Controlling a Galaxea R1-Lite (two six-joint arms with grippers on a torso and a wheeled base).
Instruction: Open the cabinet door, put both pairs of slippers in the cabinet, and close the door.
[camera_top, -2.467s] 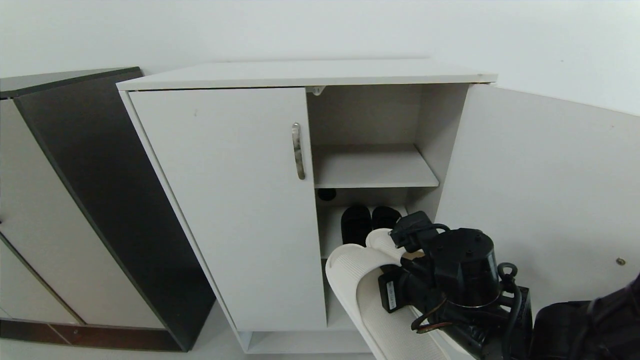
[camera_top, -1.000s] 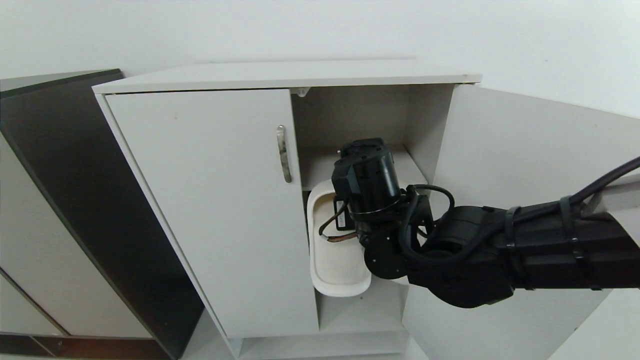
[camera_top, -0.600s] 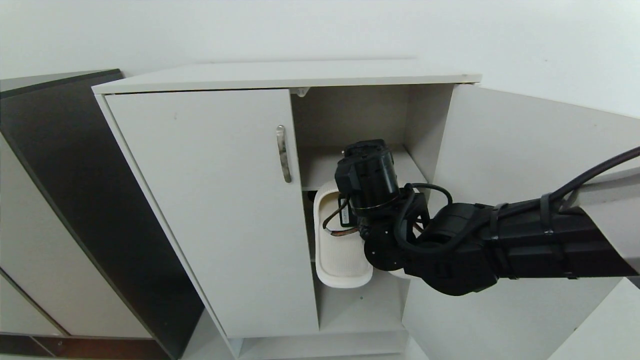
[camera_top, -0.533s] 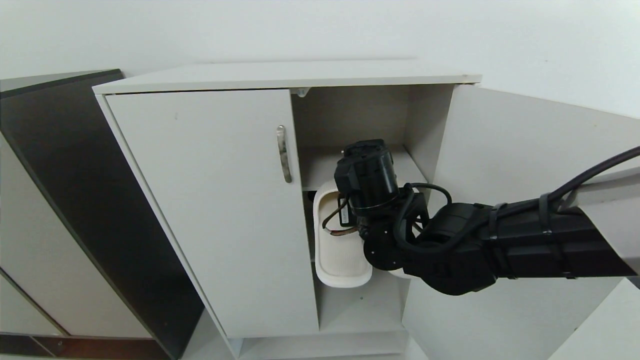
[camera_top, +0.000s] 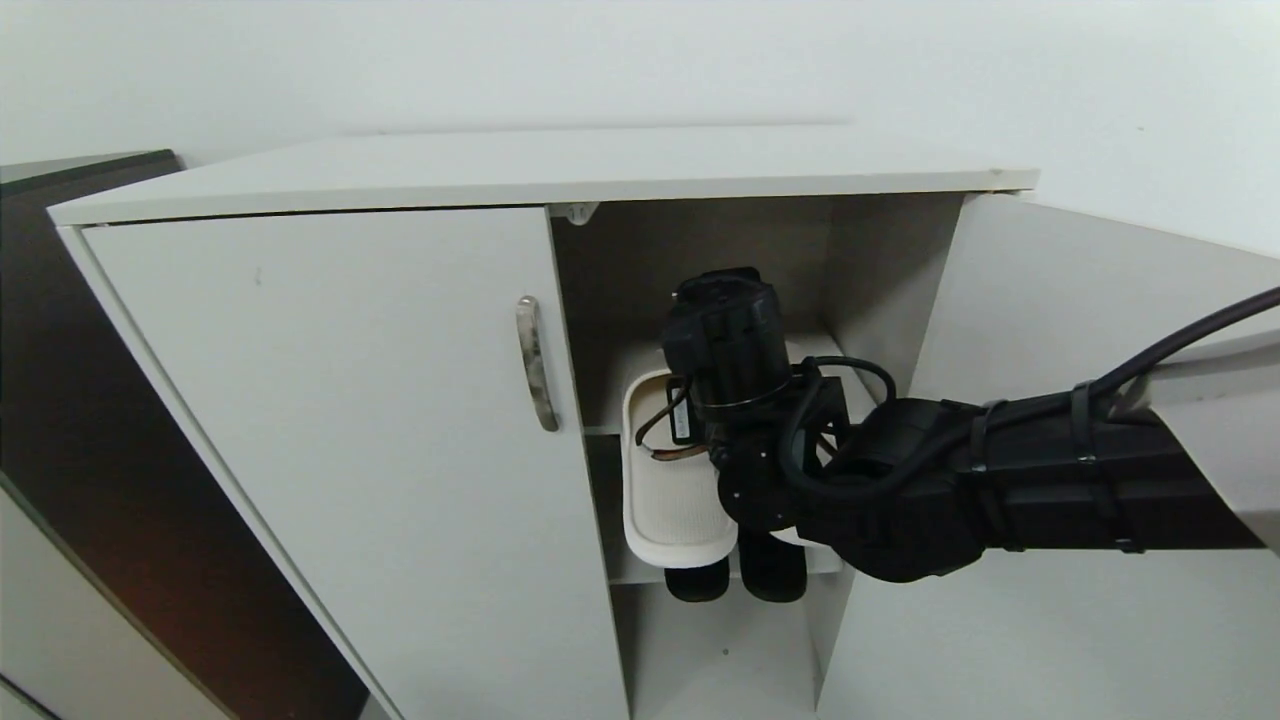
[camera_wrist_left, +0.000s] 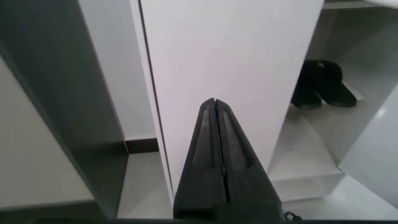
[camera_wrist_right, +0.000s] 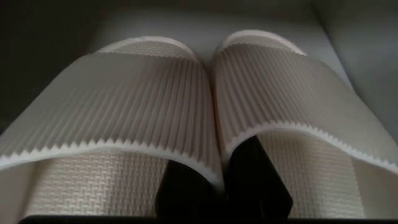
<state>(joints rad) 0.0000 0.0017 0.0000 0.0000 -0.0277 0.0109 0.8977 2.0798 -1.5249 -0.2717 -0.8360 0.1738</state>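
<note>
1. Door: done, I judge. The cabinet's (camera_top: 540, 170) right door (camera_top: 1050, 330) stands wide at 3 o'clock of the opening. The left door (camera_top: 330, 420), at 9 o'clock, is shut.
2. Pair 1: stored. The black slippers (camera_top: 770, 572) lie on a lower shelf (camera_top: 825, 565), heels at its front edge.
3. Pair 2: under way. The white slippers (camera_top: 672, 500) point toes-first into the opening, at 12 o'clock of the black pair. I cannot tell if they rest on anything. The right gripper (camera_wrist_right: 221, 180) has 1 finger under each strap, clamping the 2 inner walls together.
4. The left gripper (camera_wrist_left: 215, 109), fingers pressed together and holding nothing, hangs before the left door.
5. Remaining: release pair 2, withdraw, shut the right door.
</note>
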